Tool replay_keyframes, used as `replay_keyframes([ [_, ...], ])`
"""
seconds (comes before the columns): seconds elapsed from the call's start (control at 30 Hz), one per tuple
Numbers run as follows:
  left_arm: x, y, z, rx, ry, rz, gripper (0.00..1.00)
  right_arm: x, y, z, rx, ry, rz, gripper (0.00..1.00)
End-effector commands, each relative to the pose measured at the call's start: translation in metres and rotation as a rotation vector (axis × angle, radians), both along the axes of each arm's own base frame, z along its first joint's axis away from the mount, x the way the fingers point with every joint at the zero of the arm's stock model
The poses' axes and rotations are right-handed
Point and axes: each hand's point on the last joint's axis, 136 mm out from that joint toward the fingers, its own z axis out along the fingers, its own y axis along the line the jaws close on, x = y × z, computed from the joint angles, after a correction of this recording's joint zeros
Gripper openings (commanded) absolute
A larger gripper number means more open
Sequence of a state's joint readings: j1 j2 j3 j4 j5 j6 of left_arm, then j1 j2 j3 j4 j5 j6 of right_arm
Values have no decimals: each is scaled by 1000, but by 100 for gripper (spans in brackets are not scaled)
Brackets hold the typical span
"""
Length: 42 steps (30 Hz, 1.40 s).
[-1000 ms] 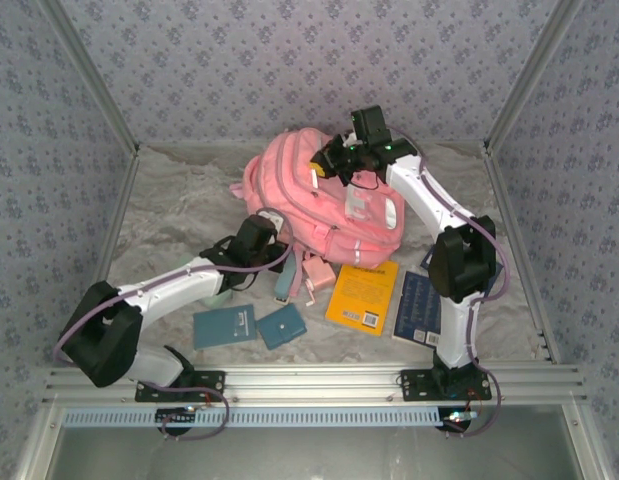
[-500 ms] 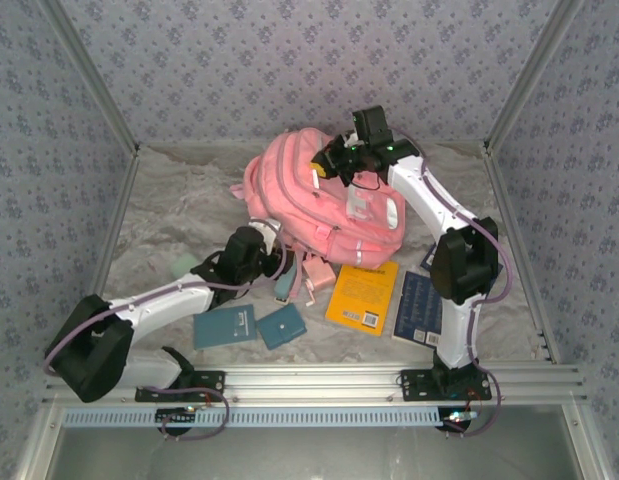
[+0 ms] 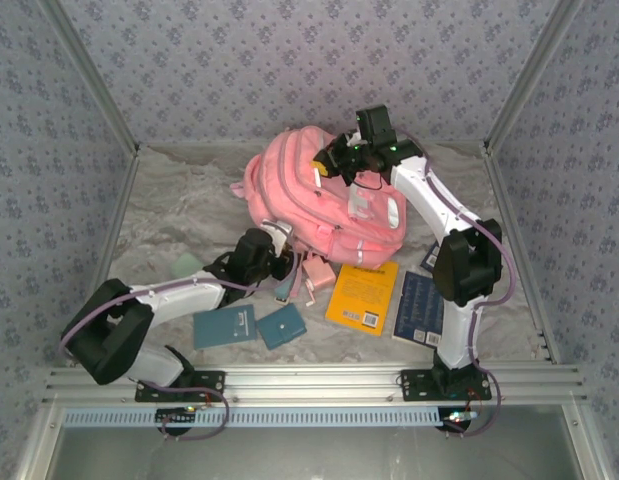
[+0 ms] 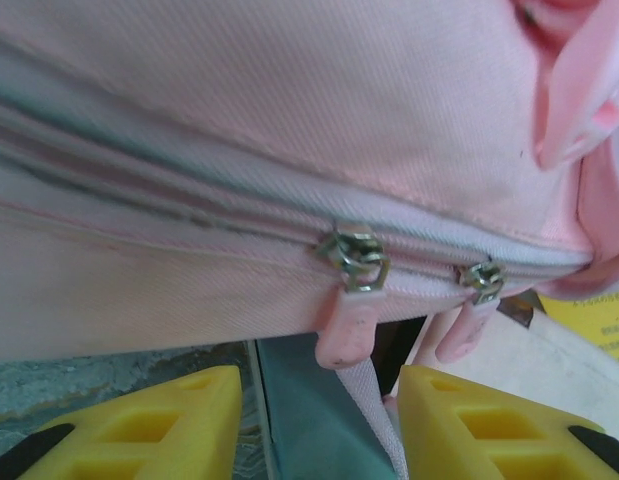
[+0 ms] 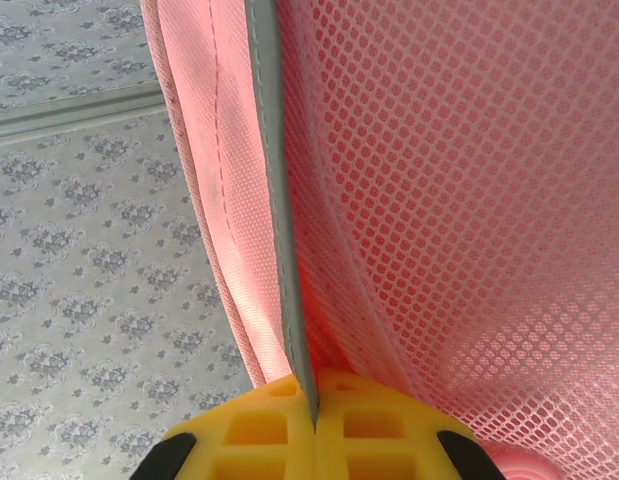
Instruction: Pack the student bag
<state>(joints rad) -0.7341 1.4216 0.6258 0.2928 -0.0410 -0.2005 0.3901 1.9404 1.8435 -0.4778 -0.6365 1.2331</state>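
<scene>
The pink student bag [image 3: 314, 200] lies at the back middle of the table. My right gripper [image 3: 336, 160] is at the bag's top, shut on the bag's grey-trimmed mesh edge [image 5: 279, 200], which runs down between the yellow fingers [image 5: 259, 435] of that gripper [image 5: 314, 425]. At the bag's near left corner my left gripper [image 3: 280, 263] stands open. Its yellow fingers [image 4: 139, 425] are well apart in the left wrist view. A pink zipper pull [image 4: 346, 330] hangs just ahead of the gap of the left gripper [image 4: 319, 430], untouched. A second pull [image 4: 467, 322] hangs to the right.
A yellow book [image 3: 362, 295] and a dark blue book [image 3: 419, 308] lie near the bag on the right. Two teal notebooks [image 3: 225, 326] [image 3: 281, 325] lie in front of the left arm. A mint item [image 3: 185, 266] and a small pink item [image 3: 317, 280] lie close by.
My left gripper has gone from shut to open and moved slightly to the right at the bag's lower left edge. The right gripper still holds the bag's top edge.
</scene>
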Motion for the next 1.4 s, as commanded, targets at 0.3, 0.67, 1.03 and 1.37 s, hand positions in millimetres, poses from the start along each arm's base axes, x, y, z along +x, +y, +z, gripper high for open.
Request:
replay_keyframes([
  [0.3,29,-18,15,47,-58,19,43,-12,3,56,99,-111,36,0],
  [0.67,34,-15,9,78,-57,44,5,-17,8,49,92,-101,46,0],
  [1.03,30,0,19,76,-62,74,0,-18,-2,13,-109,-128,80,0],
  [1.37,38,19,23,63,-17,131,0,-25,1,-13,-334,-180,185,0],
])
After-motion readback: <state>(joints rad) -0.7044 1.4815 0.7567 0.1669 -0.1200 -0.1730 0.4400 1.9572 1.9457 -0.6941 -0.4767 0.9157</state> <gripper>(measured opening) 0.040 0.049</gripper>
